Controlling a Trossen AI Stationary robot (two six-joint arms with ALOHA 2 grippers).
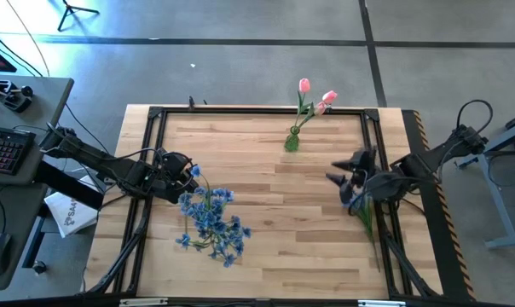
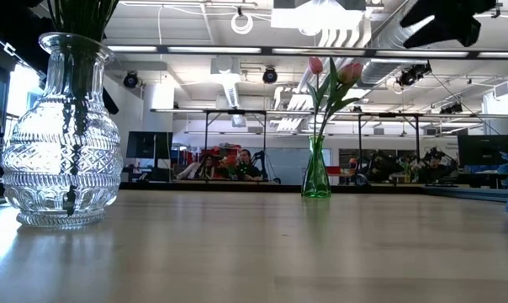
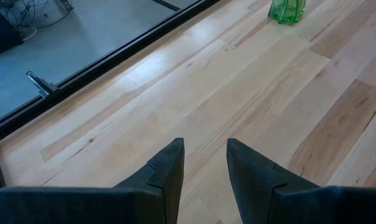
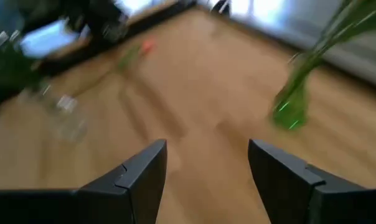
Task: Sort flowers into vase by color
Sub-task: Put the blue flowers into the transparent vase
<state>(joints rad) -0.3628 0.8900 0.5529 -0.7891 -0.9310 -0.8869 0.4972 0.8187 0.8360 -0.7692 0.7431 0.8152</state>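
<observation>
Wooden table (image 1: 266,230): pink tulips (image 1: 315,95) in a green vase (image 1: 292,141) near the far edge; both the left gripper (image 3: 205,163) and the right gripper (image 4: 206,163) are open, empty.

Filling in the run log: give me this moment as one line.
left end effector: open, empty | right end effector: open, empty | tulips: green vase | blue flowers: clear vase
</observation>
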